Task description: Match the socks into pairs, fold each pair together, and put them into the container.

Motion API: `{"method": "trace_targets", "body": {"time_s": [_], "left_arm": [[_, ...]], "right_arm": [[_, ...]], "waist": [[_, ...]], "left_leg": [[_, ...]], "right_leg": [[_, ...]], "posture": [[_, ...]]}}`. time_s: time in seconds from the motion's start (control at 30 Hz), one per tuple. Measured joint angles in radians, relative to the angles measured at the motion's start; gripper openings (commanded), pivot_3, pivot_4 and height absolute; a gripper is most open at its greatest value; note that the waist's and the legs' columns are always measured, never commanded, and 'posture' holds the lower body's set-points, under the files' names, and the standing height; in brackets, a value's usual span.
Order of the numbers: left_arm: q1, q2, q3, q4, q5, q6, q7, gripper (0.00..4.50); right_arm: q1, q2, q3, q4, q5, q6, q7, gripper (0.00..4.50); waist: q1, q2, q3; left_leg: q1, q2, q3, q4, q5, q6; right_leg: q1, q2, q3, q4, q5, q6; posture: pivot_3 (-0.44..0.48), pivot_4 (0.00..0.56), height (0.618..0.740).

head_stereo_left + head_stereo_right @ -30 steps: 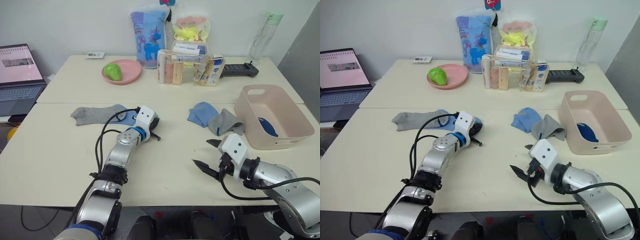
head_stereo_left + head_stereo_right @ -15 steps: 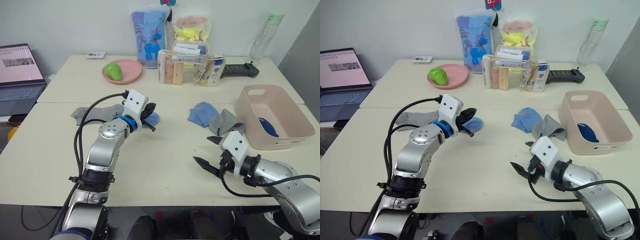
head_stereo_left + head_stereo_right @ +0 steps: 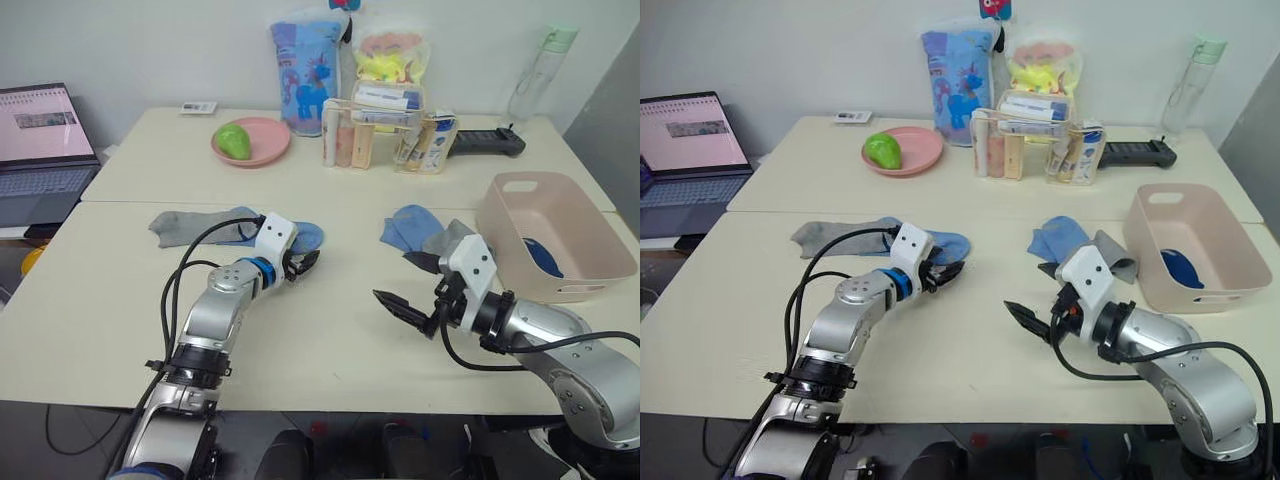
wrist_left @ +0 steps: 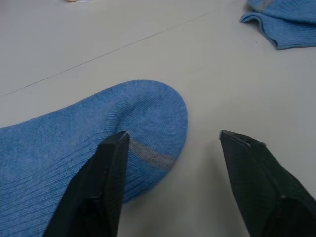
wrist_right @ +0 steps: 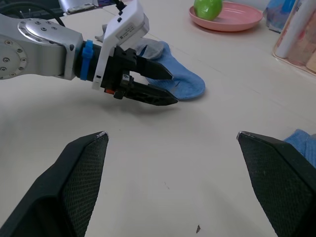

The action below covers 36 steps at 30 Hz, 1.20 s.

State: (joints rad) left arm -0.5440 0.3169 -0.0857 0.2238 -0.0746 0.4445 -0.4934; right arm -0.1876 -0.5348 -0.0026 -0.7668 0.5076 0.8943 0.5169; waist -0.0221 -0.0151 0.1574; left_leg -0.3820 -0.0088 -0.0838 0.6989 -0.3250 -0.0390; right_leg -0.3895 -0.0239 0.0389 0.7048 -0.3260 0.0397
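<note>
A light blue sock (image 3: pixel 308 236) lies flat left of centre, overlapping a grey sock (image 3: pixel 183 227). My left gripper (image 3: pixel 303 263) is open at that blue sock's toe (image 4: pixel 113 128), one fingertip (image 4: pixel 114 148) resting over it and nothing clamped. The same gripper (image 5: pixel 150 85) appears in the right wrist view, fingers apart. A second light blue sock (image 3: pixel 405 225) and a grey sock (image 3: pixel 452 238) lie bunched right of centre. My right gripper (image 3: pixel 394 279) hangs open just in front of them, empty. The pink container (image 3: pixel 510 215) at the right holds a navy sock (image 3: pixel 540 258).
At the back stand a pink plate (image 3: pixel 262 152) with a green fruit, a clear organiser of bottles (image 3: pixel 385 138), two bags, a water bottle (image 3: pixel 530 75) and a black device (image 3: pixel 487 143). A laptop (image 3: pixel 45 140) is far left.
My left gripper has gone from shut to open and now sits low at the light blue sock's toe. My right gripper has shifted slightly toward the centre, still open.
</note>
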Motion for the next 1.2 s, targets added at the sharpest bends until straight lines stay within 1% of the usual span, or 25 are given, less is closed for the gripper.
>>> {"method": "trace_targets", "body": {"time_s": [0.07,0.13,0.27,0.33,0.43,0.53,0.77,0.97,1.07,1.1,1.17,1.2], "left_arm": [[-0.054,-0.012,-0.018,0.078,0.032,-0.031,0.029,3.62],[-0.082,-0.021,-0.023,0.128,0.051,-0.051,0.050,3.62],[-0.098,-0.047,-0.024,0.187,0.053,-0.066,0.049,3.62],[-0.123,-0.061,-0.005,0.232,0.040,-0.059,0.052,3.62],[-0.147,-0.075,0.028,0.284,0.020,-0.059,0.072,3.05],[-0.151,-0.069,0.053,0.297,0.019,-0.057,0.086,2.15],[-0.147,-0.048,0.065,0.298,0.018,-0.061,0.092,0.08],[-0.117,-0.032,0.084,0.250,0.005,-0.049,0.089,0.04],[-0.074,-0.008,0.094,0.134,-0.023,0.033,0.063,0.04],[-0.069,-0.004,0.095,0.095,-0.036,0.061,0.055,0.04],[-0.074,-0.005,0.113,-0.042,-0.095,0.175,0.034,0.04],[-0.082,-0.005,0.117,-0.077,-0.111,0.199,0.028,0.04]], "right_arm": [[-0.007,-0.001,0.003,0.000,0.006,0.007,-0.006,4.50],[-0.012,-0.003,0.005,0.000,0.007,0.007,-0.011,4.50],[-0.013,-0.003,0.008,0.001,0.007,0.007,-0.020,4.50],[-0.016,-0.003,0.015,0.001,0.007,0.007,-0.024,4.50],[-0.017,-0.003,0.024,0.001,0.008,0.007,-0.029,4.50],[-0.016,-0.003,0.023,0.001,0.008,0.007,-0.039,4.50],[0.002,-0.005,0.022,0.001,0.019,0.005,-0.041,4.50],[0.004,-0.008,0.023,0.001,0.020,0.002,-0.043,4.50],[0.010,-0.013,0.023,0.001,0.020,-0.002,-0.044,4.50],[0.013,-0.014,0.023,0.001,0.020,-0.003,-0.044,4.50],[0.013,-0.015,0.023,0.001,0.020,-0.007,-0.044,4.50],[0.013,-0.015,0.023,0.001,0.020,-0.007,-0.044,4.50]], "waist": [[-0.001,0.000,0.000],[-0.004,0.000,0.000],[-0.006,0.000,0.000],[-0.006,0.000,0.000],[-0.006,0.000,0.000],[-0.009,0.000,0.000],[-0.009,0.000,0.000],[-0.011,0.000,0.000],[-0.010,0.000,0.000],[-0.009,0.000,0.000],[-0.004,-0.001,0.000],[-0.002,-0.001,0.000]], "left_leg": [[0.000,0.000,0.000,0.000,0.000,0.000],[0.000,0.000,0.000,0.000,0.000,0.000],[0.000,0.001,0.000,0.000,0.000,0.000],[0.000,0.000,0.000,0.000,0.000,0.001],[0.001,0.000,0.000,0.000,0.000,0.001],[0.001,0.001,0.000,0.000,0.000,0.000],[0.001,0.001,0.000,0.000,0.000,0.000],[0.001,0.001,0.001,0.000,0.000,0.000],[0.000,0.001,0.000,0.000,0.000,-0.001],[0.000,0.001,-0.001,0.000,0.000,-0.001],[-0.001,0.001,-0.002,0.000,0.000,-0.001],[-0.002,0.001,-0.002,0.001,0.001,-0.001]], "right_leg": [[0.000,0.000,0.000,0.000,0.000,0.000],[0.000,0.000,0.000,0.000,0.000,0.000],[0.000,0.000,0.000,0.000,0.000,0.000],[0.000,0.000,0.000,0.001,0.000,0.000],[0.000,0.000,0.000,0.001,0.000,0.000],[0.000,0.000,0.000,0.002,0.000,0.000],[0.000,0.000,0.000,0.002,0.000,0.000],[-0.001,0.001,0.000,0.002,0.000,0.000],[-0.001,0.001,0.001,0.002,0.000,0.000],[-0.001,0.000,0.001,0.002,0.000,0.000],[-0.001,0.000,0.001,0.001,0.000,0.000],[-0.001,0.000,0.001,0.000,0.000,0.000]], "posture": [[0.000,0.150,0.703],[0.000,0.150,0.703],[0.000,0.150,0.703],[0.000,0.150,0.703],[0.000,0.150,0.703],[0.000,0.150,0.703],[0.000,0.150,0.703],[0.000,0.150,0.703],[0.000,0.150,0.703],[0.000,0.150,0.703],[0.000,0.150,0.703],[0.000,0.150,0.703]]}}
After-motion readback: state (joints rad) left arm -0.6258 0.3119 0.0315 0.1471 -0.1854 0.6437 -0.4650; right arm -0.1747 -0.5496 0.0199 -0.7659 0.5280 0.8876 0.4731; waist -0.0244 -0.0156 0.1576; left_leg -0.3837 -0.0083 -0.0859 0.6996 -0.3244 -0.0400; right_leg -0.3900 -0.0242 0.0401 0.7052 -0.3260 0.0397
